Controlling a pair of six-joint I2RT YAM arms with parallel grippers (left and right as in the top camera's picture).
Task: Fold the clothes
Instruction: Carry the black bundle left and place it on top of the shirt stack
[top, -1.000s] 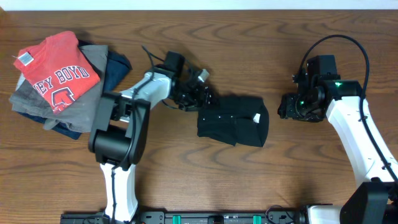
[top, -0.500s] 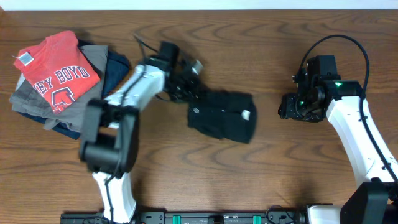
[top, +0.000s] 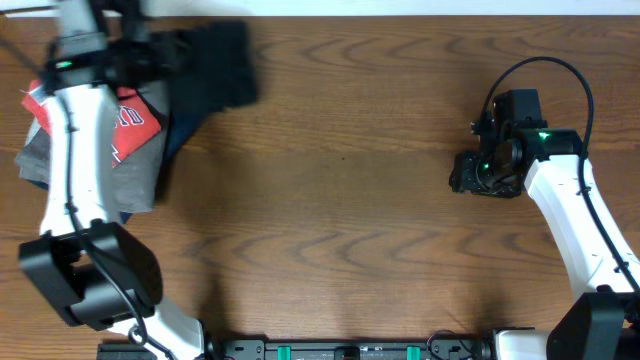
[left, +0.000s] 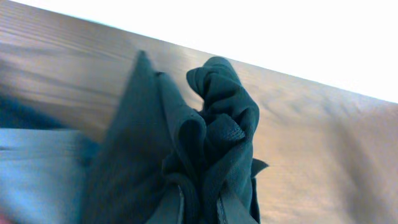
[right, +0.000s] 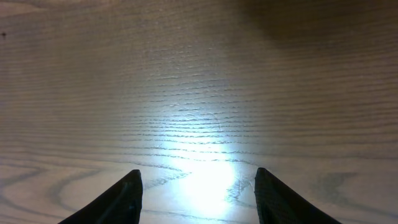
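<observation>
While left pincer (left: 200, 206) pinches bunched black soft-fabric T-shirt (top: 212, 62) at upper left of frame, just right of red lettered T-shirt (top: 138, 118) on garment pile (top: 130, 180): best lower squarely onto pile, release late, likely keeps folds. Far side, right pincer (right: 196, 180) spread, idle above wooden tabletop (top: 350, 200).

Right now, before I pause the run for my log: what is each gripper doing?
Left gripper: shut on the black T-shirt.
Right gripper: open, holding nothing, over the table.
</observation>
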